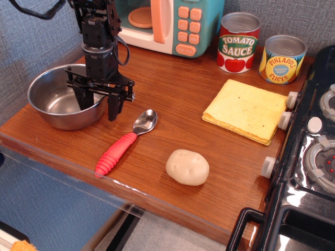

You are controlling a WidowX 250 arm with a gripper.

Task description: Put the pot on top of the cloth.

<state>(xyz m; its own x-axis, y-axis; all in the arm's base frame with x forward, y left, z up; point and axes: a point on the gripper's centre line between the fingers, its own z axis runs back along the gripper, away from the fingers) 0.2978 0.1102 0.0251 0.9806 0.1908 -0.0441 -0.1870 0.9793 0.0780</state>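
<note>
The pot (52, 99), a shiny steel bowl, sits at the left end of the wooden counter. My gripper (98, 103) points straight down at the pot's right rim. One finger (82, 98) is inside the bowl and the other finger (112, 108) is outside it. The jaws are open with a gap on each side of the rim. The yellow cloth (246, 110) lies flat at the right side of the counter, far from the pot, with nothing on it.
A red-handled spoon (124, 143) lies just right of the pot. A potato (187, 167) sits near the front edge. A tomato sauce can (238, 42) and a pineapple can (282, 58) stand behind the cloth. A toy microwave (167, 23) is at the back and a stove (314, 151) at the right.
</note>
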